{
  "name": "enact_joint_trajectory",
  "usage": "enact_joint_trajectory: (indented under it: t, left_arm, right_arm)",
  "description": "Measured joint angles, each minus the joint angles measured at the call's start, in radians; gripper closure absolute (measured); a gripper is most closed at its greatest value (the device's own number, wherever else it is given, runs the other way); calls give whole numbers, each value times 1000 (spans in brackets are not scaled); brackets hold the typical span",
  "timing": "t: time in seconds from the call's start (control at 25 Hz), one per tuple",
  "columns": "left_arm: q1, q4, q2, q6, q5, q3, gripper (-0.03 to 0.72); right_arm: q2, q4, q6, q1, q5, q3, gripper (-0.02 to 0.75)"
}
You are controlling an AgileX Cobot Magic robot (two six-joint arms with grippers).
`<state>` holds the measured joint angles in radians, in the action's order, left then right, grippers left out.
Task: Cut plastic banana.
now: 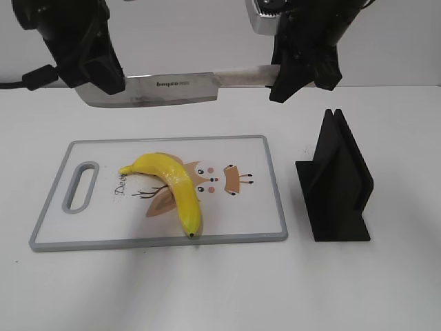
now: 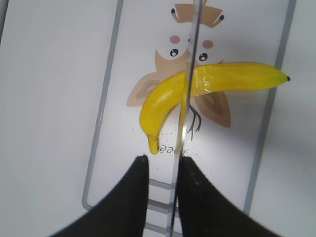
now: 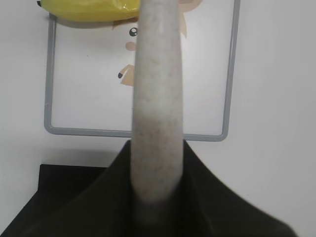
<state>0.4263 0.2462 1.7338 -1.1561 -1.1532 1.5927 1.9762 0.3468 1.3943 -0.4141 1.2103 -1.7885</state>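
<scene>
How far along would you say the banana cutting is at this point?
Done: the knife is out of the black holder. In hand: the right gripper holds its handle and the left gripper pinches the blade, above the cutting board. Left: the plastic banana is whole and uncut.

bright, even light (soft shadows); knife handle (image 3: 157, 113) blurred close to the lens.
</scene>
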Motion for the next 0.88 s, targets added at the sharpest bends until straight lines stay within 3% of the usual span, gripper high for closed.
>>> enact_joint_trajectory:
  t: [0.2,0.4,0.88]
  left_arm:
    - [0,0,0,0,-7,0,514]
    - [0,-5,0,0,-19,0,695]
    - [9,-71,0,109,90,-42,688]
  right_arm:
    - [0,2,4,0,0,0,570]
    - [0,19,5,0,-2,0,570]
    - [0,19,-129,0,-10,-1,568]
